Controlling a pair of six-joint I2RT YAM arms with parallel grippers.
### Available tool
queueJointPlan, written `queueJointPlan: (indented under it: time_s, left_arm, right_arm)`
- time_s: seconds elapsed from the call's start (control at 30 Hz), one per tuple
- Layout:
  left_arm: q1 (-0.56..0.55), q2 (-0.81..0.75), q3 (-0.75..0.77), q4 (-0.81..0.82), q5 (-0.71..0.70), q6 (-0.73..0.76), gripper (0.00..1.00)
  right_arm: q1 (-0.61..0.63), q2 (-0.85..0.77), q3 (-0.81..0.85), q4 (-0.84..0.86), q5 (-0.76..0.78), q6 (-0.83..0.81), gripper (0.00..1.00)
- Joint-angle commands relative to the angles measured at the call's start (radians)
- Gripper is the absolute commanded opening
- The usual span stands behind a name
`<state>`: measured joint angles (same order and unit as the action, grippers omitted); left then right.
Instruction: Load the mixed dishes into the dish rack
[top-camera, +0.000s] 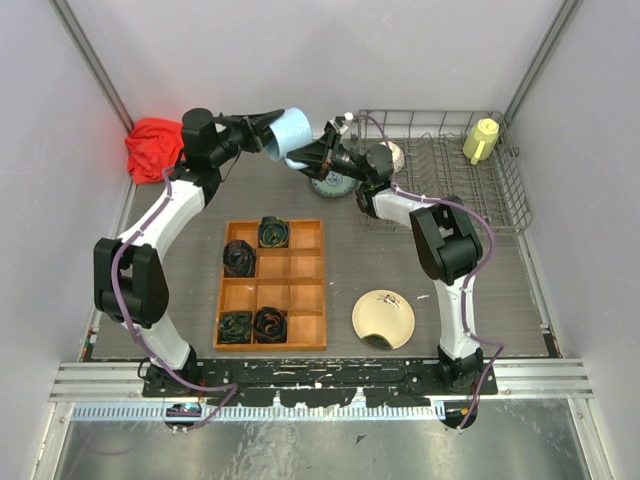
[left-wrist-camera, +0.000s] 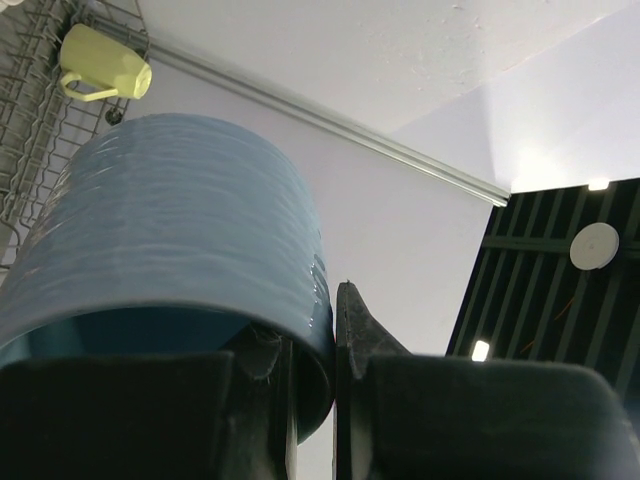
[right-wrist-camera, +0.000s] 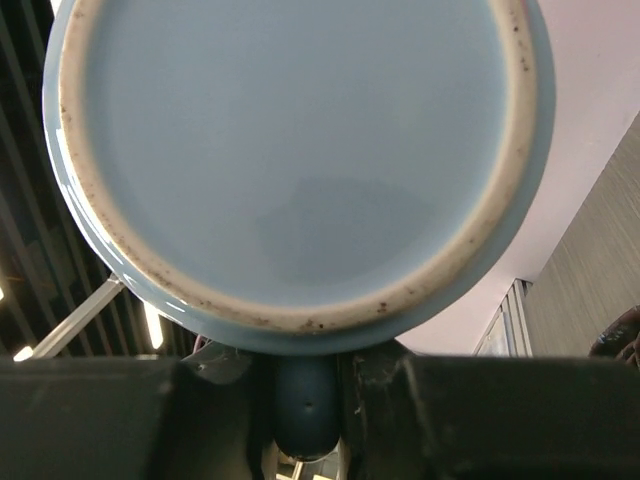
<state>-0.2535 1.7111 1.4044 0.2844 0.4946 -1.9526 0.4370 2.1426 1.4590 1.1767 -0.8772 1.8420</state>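
The light blue cup (top-camera: 291, 133) is held in the air over the table's back middle, lying on its side. My left gripper (top-camera: 263, 134) is shut on its rim wall, with one finger inside the cup (left-wrist-camera: 170, 230) and one outside. My right gripper (top-camera: 309, 158) is shut on the cup's handle (right-wrist-camera: 305, 405), with the cup's base (right-wrist-camera: 290, 150) filling that view. The grey wire dish rack (top-camera: 505, 190) stands at the back right and holds the pale yellow mug (top-camera: 482, 140). The teal plate (top-camera: 330, 186) lies by the rack's left side and a patterned bowl is in the rack's left end. The cream plate (top-camera: 383, 318) lies front right.
An orange-brown wooden compartment tray (top-camera: 303, 285) with dark rolled items sits in the middle. A red cloth (top-camera: 153, 147) lies at the back left. The yellow mug (left-wrist-camera: 105, 65) and rack wires (left-wrist-camera: 25, 120) show in the left wrist view. Walls close in the table on three sides.
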Motion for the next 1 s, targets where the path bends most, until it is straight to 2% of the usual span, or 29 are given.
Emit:
queueJointPlan:
  time_s: [0.0,0.13,0.17,0.27,0.33,0.5,0.8,0.97]
  left_arm:
    - [-0.038,-0.020,0.038,0.055,0.066,0.010,0.00]
    - [-0.039,-0.015,0.034,0.060,0.071,0.011,0.00]
    - [-0.038,-0.015,0.032,0.061,0.071,0.012,0.01]
    - [-0.036,-0.016,0.025,0.053,0.070,0.028,0.15]
    - [-0.032,-0.018,0.023,0.042,0.070,0.046,0.32]
    - [-0.010,-0.028,0.030,-0.013,0.075,0.096,0.60]
    - [0.025,-0.090,0.008,-0.199,0.085,0.234,0.91]
    - [0.039,-0.113,0.007,-0.264,0.093,0.291,0.98]
  right_arm:
    - [0.041,-0.016,0.053,0.059,0.044,0.021,0.17]
    - [0.049,0.000,0.055,0.100,0.054,0.057,0.02]
    - [0.049,0.000,0.051,0.114,0.060,0.065,0.01]
    - [0.048,-0.003,0.034,0.155,0.081,0.077,0.01]
    - [0.047,-0.012,0.018,0.158,0.094,0.067,0.01]
    - [0.029,-0.035,-0.008,0.156,0.115,0.031,0.01]
    - [-0.098,-0.074,-0.072,0.125,0.123,-0.020,0.01]
    - [-0.186,-0.117,-0.113,0.045,0.086,-0.105,0.01]
